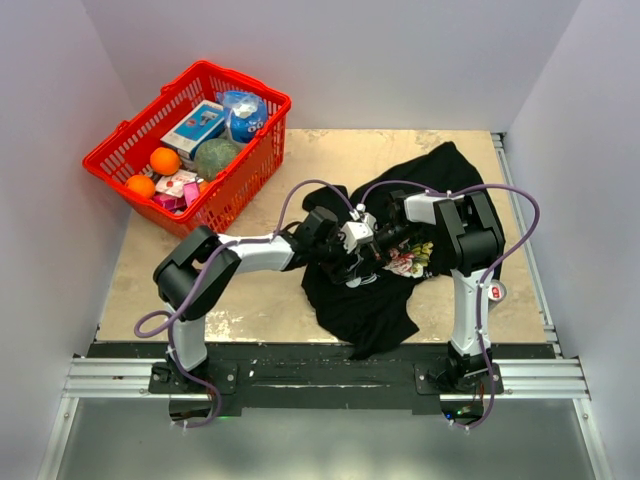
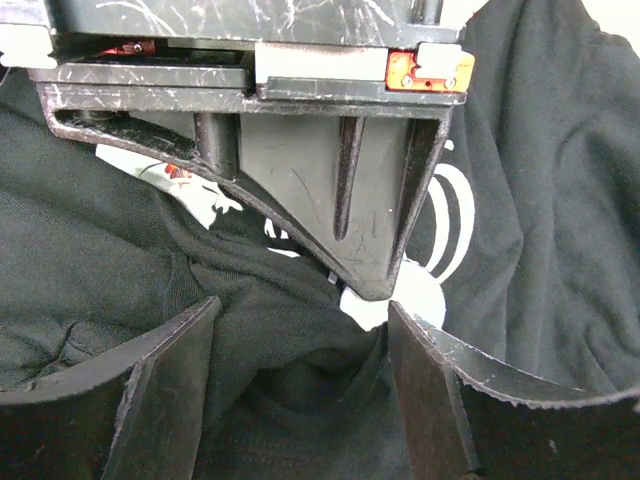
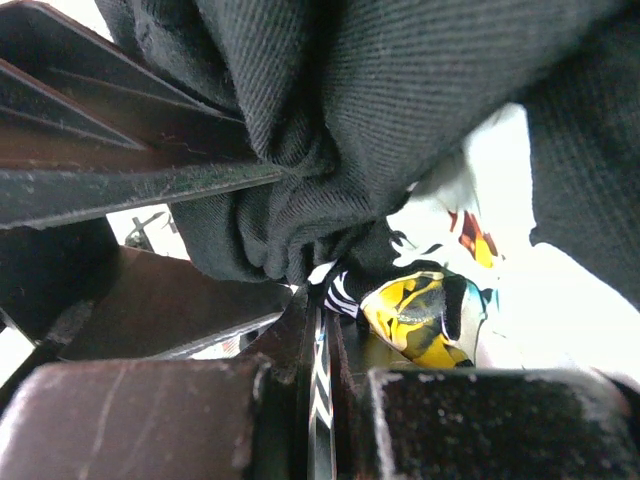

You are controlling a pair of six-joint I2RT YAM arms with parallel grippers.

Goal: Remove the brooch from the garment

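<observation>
Garment (image 1: 365, 310) near red basket (image 1: 240, 170) with 2 oranges (image 1: 165, 160)

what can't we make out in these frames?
- Brooch: unseen in every view. Top view: left gripper and right gripper cover the garment's print; wrist views: bunched cloth and parts of the print.
- Right wrist: yellow patch by the fingers, blurred; print or pin unclear.
- Left wrist: right gripper blocks the upper half.

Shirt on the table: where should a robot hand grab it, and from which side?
Probably the raised fold beside the white print, pinched from above: the shirt lies limp on the table, and that ridge stands up enough to close across.
</observation>
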